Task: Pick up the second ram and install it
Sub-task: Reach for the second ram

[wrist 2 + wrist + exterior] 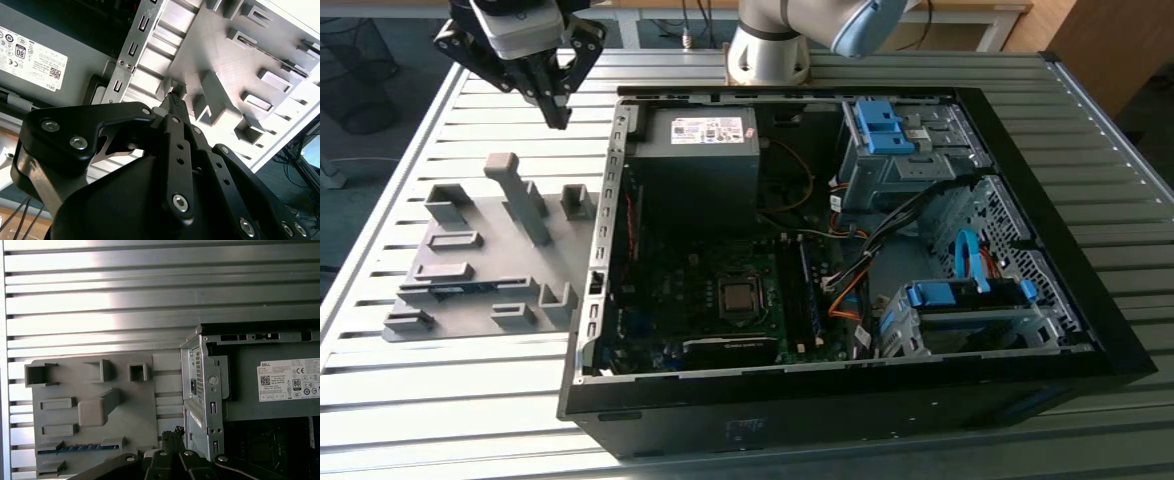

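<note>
Fingers (559, 108) pinched together, empty, over slatted metal tbl (400, 400); 2nd ram (460, 288) in grey fixture (500, 262).

Silver-grey arm (767, 50) with pale blue joint cap (867, 25), white wrist housing (520, 25), black linkage gripper (559, 115) studded with silver screws (180, 201)

Second ram (80, 446) sunk in fixture (70, 385) slot, lower part hidden; chips indiscernible.

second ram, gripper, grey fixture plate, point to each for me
second ram (80, 446): first wrist view, middle of its visible edge in the holder
gripper (559, 118): exterior view, between its fingertips
grey fixture plate (507, 265): exterior view, bare surface between blocks
</note>
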`<action>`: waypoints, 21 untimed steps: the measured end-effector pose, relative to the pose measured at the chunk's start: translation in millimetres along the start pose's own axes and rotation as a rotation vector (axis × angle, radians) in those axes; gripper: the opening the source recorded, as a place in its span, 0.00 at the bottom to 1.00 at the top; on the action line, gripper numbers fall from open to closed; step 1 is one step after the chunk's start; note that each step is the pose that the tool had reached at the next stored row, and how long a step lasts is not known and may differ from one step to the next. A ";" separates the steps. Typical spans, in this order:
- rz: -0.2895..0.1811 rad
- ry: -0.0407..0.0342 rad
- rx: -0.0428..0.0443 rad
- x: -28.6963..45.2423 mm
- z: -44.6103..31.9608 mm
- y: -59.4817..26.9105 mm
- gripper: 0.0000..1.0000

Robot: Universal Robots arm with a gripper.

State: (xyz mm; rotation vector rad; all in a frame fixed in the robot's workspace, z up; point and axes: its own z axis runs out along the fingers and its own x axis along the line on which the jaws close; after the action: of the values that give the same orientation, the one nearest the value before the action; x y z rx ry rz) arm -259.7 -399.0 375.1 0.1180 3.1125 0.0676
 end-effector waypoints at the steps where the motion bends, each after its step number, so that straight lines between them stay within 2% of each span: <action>1: 0.000 0.0000 -0.0001 0.7 0.1 0.0 0.11; 21: 0.000 -0.0001 -0.0001 12.3 0.7 -1.0 0.11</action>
State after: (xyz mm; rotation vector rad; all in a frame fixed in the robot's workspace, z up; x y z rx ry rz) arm -272.0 -399.0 374.1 0.1180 3.1125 0.0676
